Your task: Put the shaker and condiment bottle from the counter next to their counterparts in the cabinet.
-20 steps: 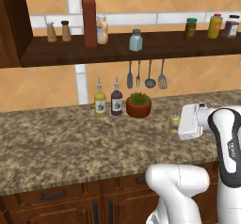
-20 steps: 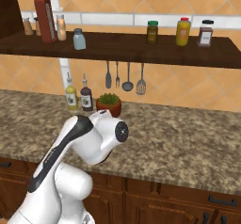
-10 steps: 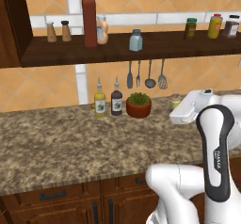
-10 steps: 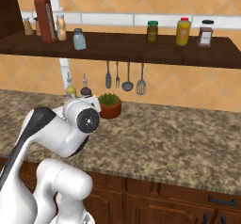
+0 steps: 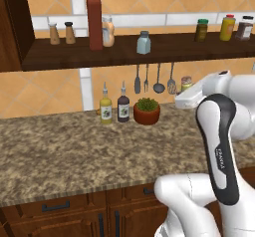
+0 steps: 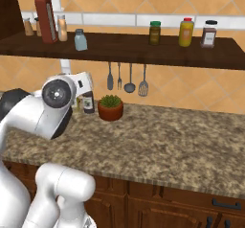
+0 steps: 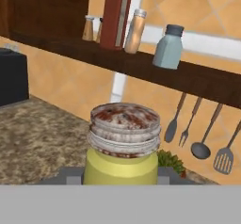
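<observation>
The gripper (image 7: 121, 178) is clenched on the shaker (image 7: 122, 145), lifted above the speckled granite counter (image 5: 60, 151) (orange tiled wall behind), below the dark wooden cabinet (image 5: 164, 49) where the red bottle (image 5: 94, 19) stands.

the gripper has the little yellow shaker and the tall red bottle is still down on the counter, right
Not quite. The gripper does hold the yellow shaker, but the tall red bottle is not on the counter: the left base view shows it standing on the cabinet shelf, beside the squat peach bottle.
</observation>
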Available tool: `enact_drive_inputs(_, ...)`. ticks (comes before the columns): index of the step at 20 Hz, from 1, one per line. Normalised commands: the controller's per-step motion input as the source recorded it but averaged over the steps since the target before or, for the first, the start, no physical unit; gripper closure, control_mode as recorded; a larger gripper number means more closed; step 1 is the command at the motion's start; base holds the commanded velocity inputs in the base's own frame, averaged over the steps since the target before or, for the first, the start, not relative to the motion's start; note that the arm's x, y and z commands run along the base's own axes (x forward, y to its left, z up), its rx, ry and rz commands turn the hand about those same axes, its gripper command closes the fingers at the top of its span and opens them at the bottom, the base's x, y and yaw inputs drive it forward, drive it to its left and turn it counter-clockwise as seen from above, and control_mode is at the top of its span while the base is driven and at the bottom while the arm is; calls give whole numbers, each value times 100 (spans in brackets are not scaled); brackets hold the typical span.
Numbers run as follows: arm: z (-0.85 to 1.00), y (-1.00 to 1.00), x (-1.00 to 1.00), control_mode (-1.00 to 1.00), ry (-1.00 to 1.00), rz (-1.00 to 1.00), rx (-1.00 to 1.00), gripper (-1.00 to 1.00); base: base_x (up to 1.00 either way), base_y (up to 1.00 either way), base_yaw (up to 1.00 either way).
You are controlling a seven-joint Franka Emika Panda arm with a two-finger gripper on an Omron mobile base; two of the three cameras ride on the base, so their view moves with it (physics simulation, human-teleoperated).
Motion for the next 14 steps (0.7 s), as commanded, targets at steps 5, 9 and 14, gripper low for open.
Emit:
enact_drive_inputs(5,67,-8,0,-100,0,-10,-12,100,0,0,0)
enact_drive_inputs(9,65,-18,0,-100,0,-6,-13,100,0,0,0)
enact_drive_inputs(14,66,-2,3,-100,0,-2,-7,100,0,0,0)
